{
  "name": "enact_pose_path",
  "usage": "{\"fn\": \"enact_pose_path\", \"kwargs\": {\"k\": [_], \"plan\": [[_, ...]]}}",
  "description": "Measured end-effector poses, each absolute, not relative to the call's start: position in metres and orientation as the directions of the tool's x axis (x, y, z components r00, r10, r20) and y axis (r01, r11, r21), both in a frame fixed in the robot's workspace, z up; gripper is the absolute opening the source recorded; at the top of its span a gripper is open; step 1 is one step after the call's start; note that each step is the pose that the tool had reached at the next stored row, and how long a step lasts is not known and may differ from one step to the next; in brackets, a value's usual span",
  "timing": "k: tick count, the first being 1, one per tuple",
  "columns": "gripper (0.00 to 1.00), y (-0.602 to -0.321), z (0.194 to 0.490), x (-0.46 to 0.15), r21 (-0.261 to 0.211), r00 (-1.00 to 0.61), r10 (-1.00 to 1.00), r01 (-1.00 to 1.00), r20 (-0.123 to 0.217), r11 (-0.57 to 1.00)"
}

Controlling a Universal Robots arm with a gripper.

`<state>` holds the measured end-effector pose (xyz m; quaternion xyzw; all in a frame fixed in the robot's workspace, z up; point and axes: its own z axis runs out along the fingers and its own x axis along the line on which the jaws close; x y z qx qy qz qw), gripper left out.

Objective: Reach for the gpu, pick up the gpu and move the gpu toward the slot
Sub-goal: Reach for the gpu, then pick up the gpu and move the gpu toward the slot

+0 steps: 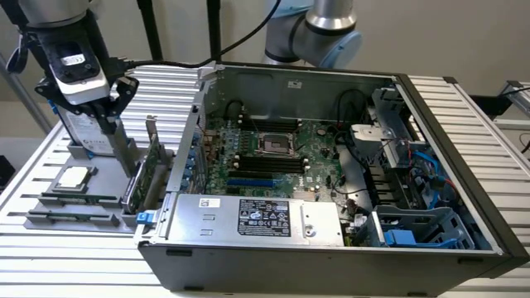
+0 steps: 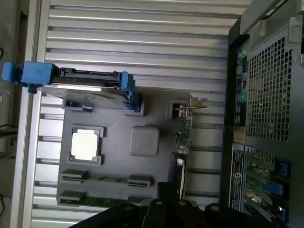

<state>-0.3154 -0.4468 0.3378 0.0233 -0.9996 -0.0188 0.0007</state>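
Alignment is what this reach calls for. The gpu [image 1: 146,169] stands on its long edge in a groove of the grey fixture tray [image 1: 79,220], its silver bracket [image 1: 151,133] pointing up at the end away from the camera in the exterior view. It is a thin target with little room either side. Square the pincer [image 1: 126,167] to the card's flat faces, centre it over the upper edge, and come down straight, not at a slant. I judge a skewed approach would push the card sideways in its groove instead of seating around it. Aim for bare green board, away from the bracket and any raised parts.

Mind the neighbours. The hard drive [image 1: 83,133] with its blue clips stands upright at the tray's far end, close behind the wrist, and the open computer case [image 1: 331,261] sits just beside the tray on the slatted surface [image 1: 58,273].

As for the pincer, it hangs low over the tray, just to the exterior view's left of the gpu. You cannot tell from either view whether it is open or closed, or whether it touches the card. It carries nothing — the gpu rests in the tray, outside the case and apart from the motherboard [image 1: 273,158].
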Motion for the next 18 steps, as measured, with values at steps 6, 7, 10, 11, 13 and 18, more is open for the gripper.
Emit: {"fn": "enact_pose_path", "kwargs": {"k": [6, 7, 10, 11, 13, 18], "plan": [[0.11, -0.452, 0.333, -0.293, 0.038, -0.999, -0.047, -0.047, 0.001, 0.998], [0.11, -0.452, 0.332, -0.293, 0.038, -0.999, -0.047, -0.047, 0.001, 0.998], [0.11, -0.452, 0.333, -0.293, 0.038, -0.999, -0.047, -0.047, 0.001, 0.998], [0.11, -0.452, 0.332, -0.293, 0.038, -0.999, -0.047, -0.047, 0.001, 0.998], [0.11, -0.452, 0.332, -0.293, 0.038, -0.999, -0.047, -0.047, 0.001, 0.998], [0.11, -0.452, 0.333, -0.293, 0.038, -0.999, -0.047, -0.047, 0.001, 0.998]]}}
